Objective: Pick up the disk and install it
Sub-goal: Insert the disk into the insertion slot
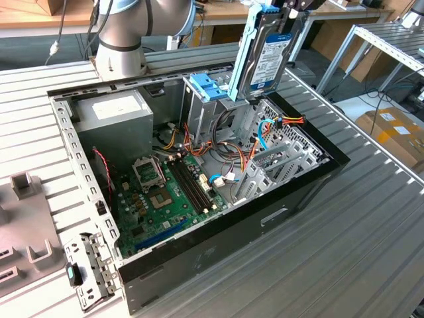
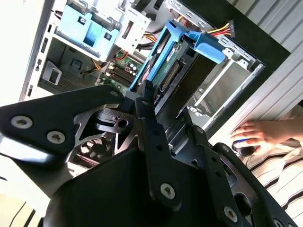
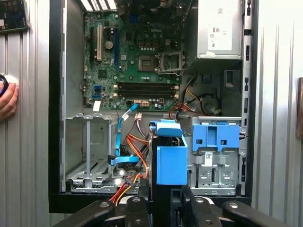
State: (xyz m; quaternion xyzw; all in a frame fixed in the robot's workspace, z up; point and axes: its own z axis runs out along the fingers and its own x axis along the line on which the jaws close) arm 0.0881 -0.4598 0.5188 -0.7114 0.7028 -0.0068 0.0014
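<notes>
Disk is hanging upright in the air over the far right corner of the open computer case, as the exterior view is showing it. It is sitting just above the grey drive cage and is not touching it.

The arm is standing on the slatted metal table beyond the case's far wall, toward the exterior view's left. Its upper links are running off the top of that picture, so its reach across to the disk is being cut off. The gripper is pointing downward and pinching the disk by its upper end. In the second wrist view its black fingers are pressing on the disk's two flat faces.

In the first wrist view the gripper is facing straight down into the case. The disk is appearing edge-on there and is covering part of the cage below. A person's hand is resting on the table beside the case, half cut off.

The disk is showing a silver-grey body, a white label with a blue band and blue plastic rails along its sides. A blue bracket is sitting atop the cage just to the exterior view's left of it.
</notes>
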